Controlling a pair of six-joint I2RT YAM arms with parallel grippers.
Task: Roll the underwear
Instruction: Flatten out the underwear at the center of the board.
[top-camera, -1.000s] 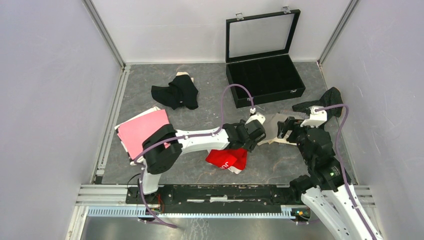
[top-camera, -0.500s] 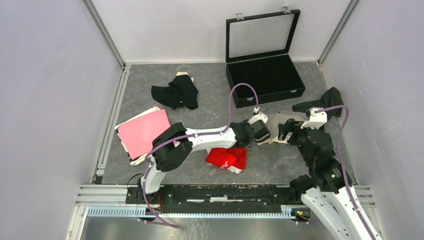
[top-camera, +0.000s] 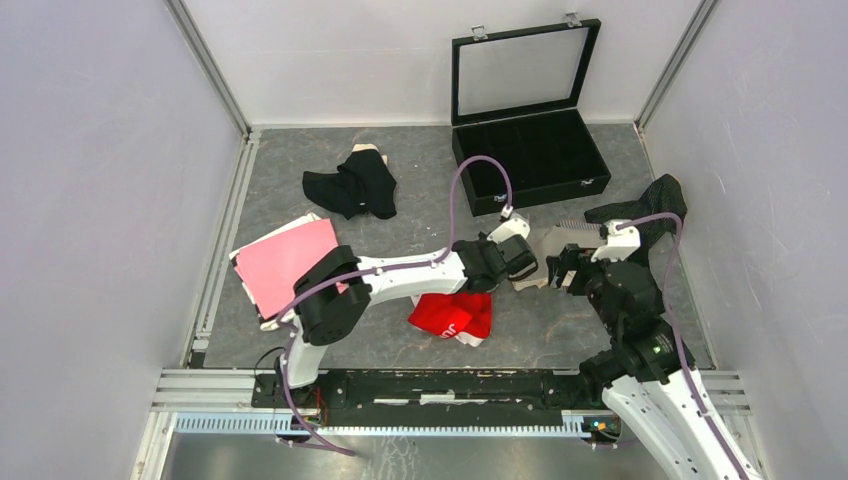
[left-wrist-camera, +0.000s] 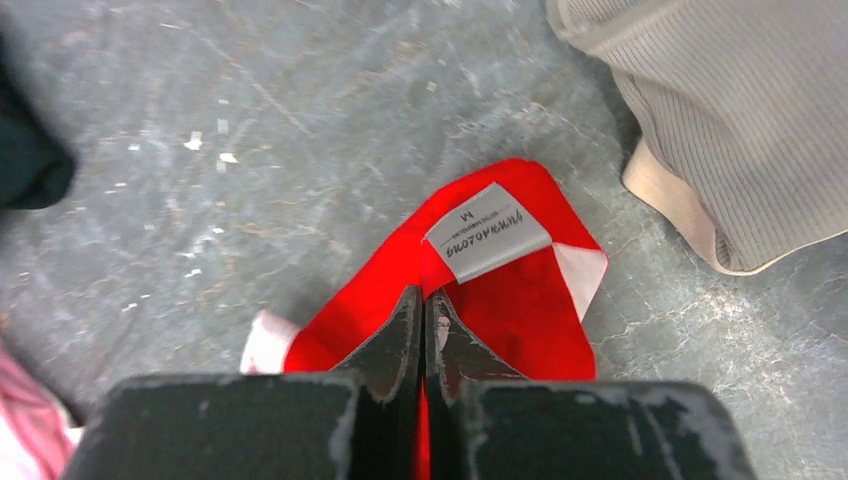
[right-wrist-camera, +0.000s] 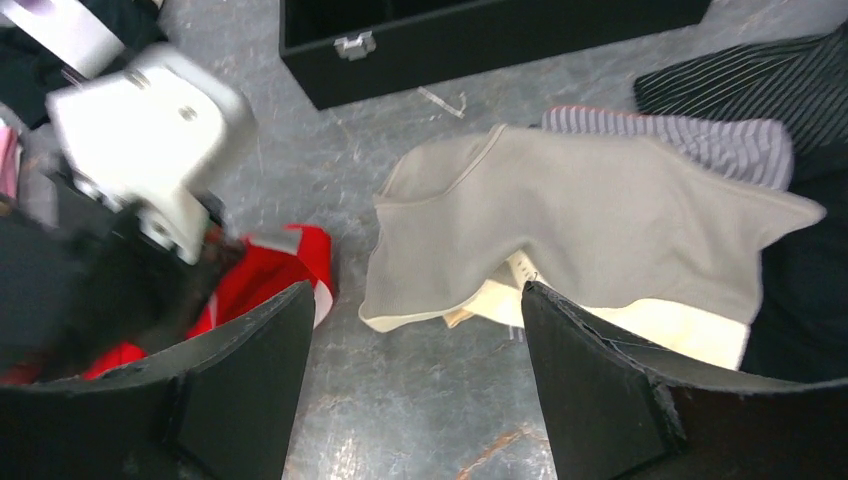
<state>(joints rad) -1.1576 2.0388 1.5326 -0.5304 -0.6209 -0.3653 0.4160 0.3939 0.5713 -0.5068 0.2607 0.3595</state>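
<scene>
The left gripper (left-wrist-camera: 422, 300), fingers pressed together, hangs over the red cloth underwear (left-wrist-camera: 520, 310). At its two o'clock lies beige ribbed underwear (right-wrist-camera: 600, 220), under the right gripper (right-wrist-camera: 415, 300), whose fingers are wide apart.

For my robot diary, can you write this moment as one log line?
left gripper: shut, by red cloth underwear with white label | right gripper: open, over beige ribbed cloth underwear | roll: not yet done
</scene>
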